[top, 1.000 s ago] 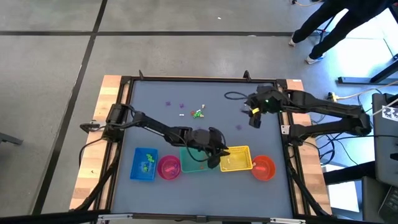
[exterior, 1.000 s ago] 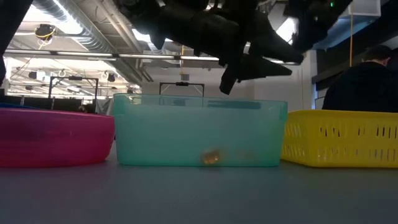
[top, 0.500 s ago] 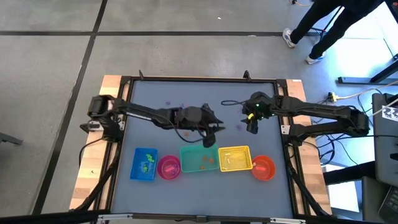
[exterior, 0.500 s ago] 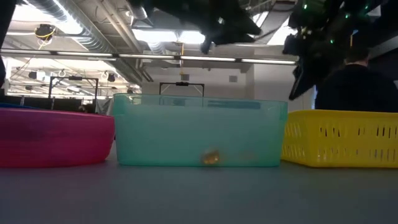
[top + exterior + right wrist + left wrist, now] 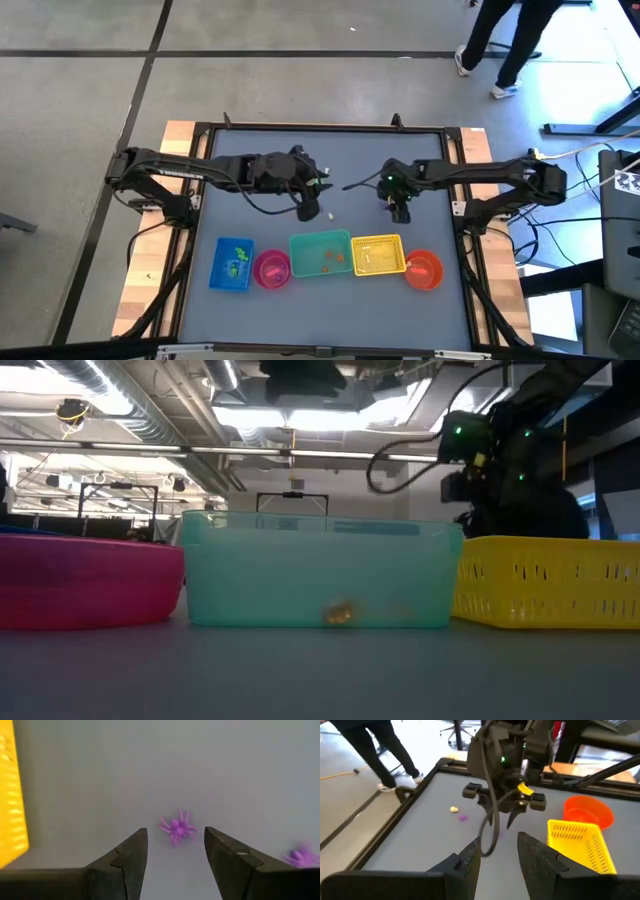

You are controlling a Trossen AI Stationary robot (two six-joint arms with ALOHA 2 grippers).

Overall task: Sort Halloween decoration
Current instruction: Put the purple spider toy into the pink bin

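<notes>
A purple spider trinket [image 5: 176, 828] lies on the grey table, just ahead of my right gripper [image 5: 175, 851]. That gripper is open and points down close above it, with a finger to either side. A second purple trinket [image 5: 300, 856] lies nearby. My left gripper [image 5: 310, 207] hangs open and empty above the table's middle, beyond the teal container [image 5: 320, 255]. In the left wrist view its fingers [image 5: 470, 860] face the right gripper [image 5: 502, 815], with a purple trinket [image 5: 463, 817] and a pale trinket [image 5: 453, 809] on the table beside it. An orange trinket [image 5: 340, 613] rests in the teal container.
Along the near edge stands a row of containers: blue [image 5: 232, 263], pink [image 5: 272, 268], teal, a yellow basket [image 5: 378, 254] and an orange bowl [image 5: 424, 268]. A cable [image 5: 490, 830] loops from the right arm. A person [image 5: 510, 40] walks on the floor beyond the far right corner.
My left gripper has risen from over the teal and yellow containers and gone toward the table's far edge and left. My right gripper has come down toward the table and tipped more steeply, nearing the purple spider. Both have stayed open.
</notes>
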